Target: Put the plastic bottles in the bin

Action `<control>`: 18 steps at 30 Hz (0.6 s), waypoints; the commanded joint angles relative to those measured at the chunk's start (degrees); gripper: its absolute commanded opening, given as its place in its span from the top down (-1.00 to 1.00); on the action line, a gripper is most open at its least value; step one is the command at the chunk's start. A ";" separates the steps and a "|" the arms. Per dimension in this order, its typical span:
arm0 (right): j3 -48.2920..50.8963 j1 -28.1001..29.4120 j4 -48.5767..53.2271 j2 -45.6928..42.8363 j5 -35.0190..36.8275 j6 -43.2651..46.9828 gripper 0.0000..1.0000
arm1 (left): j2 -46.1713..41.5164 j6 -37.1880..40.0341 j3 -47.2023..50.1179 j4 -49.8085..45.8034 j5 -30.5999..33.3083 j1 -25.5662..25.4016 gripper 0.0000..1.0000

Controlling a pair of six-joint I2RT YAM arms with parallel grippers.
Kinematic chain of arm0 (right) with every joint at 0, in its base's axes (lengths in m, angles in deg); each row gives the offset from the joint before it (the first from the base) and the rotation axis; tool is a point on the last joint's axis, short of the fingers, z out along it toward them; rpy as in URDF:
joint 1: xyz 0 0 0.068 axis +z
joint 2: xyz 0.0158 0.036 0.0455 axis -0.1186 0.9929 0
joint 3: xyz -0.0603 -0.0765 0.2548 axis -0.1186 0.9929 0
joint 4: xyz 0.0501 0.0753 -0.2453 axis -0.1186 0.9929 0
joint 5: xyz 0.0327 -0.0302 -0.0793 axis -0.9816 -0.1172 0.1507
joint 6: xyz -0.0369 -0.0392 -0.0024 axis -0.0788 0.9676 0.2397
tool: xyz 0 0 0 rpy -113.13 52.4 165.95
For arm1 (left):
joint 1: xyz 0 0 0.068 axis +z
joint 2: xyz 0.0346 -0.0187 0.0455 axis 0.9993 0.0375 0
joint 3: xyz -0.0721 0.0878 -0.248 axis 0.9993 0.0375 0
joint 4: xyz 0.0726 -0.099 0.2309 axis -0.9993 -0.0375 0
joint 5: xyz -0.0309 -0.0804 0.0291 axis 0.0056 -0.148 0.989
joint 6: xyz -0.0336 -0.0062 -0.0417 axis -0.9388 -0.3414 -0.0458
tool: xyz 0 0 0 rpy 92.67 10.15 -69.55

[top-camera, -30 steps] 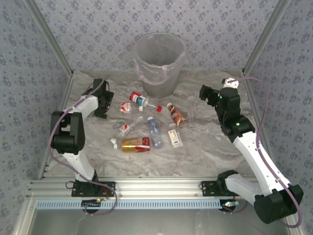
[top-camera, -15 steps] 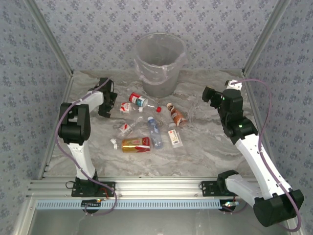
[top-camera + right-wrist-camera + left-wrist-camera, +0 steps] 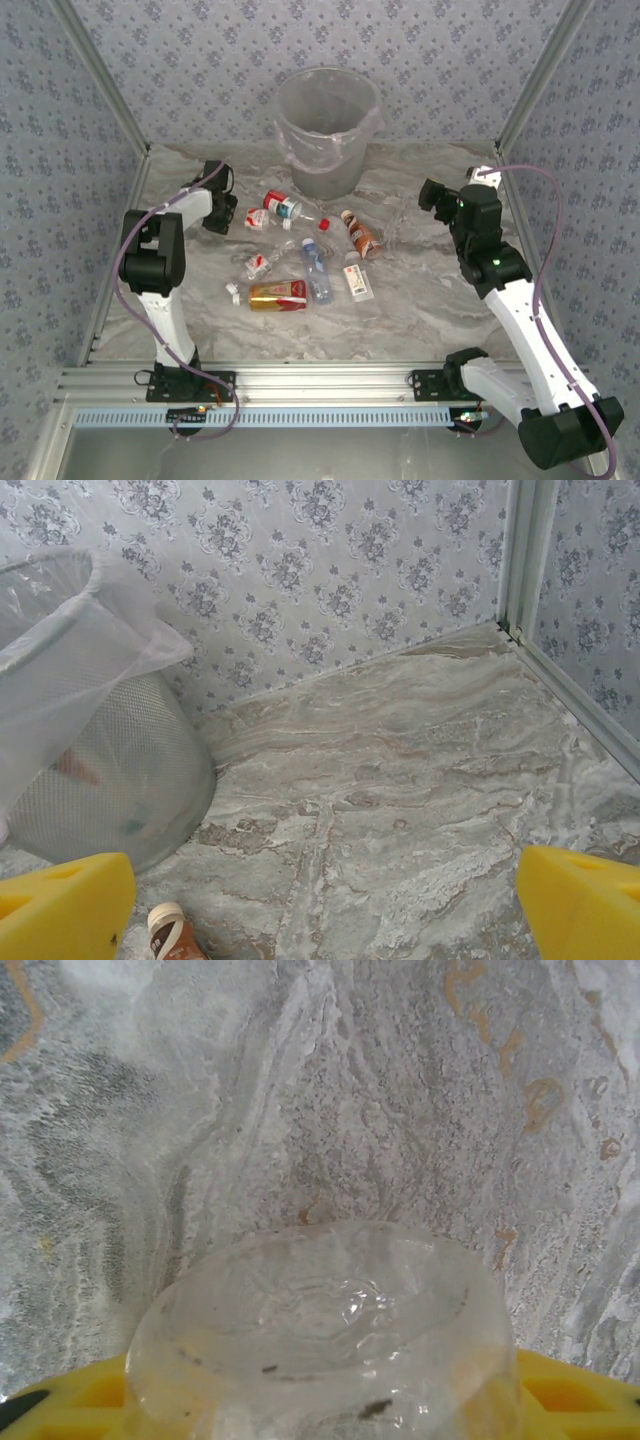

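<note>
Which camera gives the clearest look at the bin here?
The top external view: the bin stands whole at the back of the table, its liner draped over the rim. The right wrist view catches just its right side and liner at the left edge, beyond the open right gripper.

A clear bottle (image 3: 325, 1335), base-on, sits between the left hand's yellow fingers (image 3: 565, 1400), above the marbled surface (image 3: 330, 1090).

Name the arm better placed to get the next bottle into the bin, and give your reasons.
Left. Its pincer sits low beside the bottles, and its wrist view shows a clear bottle already between its fingers. The right pincer is open, apart from the bottles, facing the back wall.
</note>
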 commanded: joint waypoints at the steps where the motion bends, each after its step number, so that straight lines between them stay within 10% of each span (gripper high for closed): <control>1: -1.02 -0.40 1.16 -1.19 1.20 -0.06 -1.00 | -1.66 -11.08 1.42 -1.99 1.10 0.30 0.00; 18: -1.52 -1.03 3.24 -0.87 -0.12 -0.83 -1.00 | -10.85 -6.83 3.78 -0.49 6.95 1.00 0.22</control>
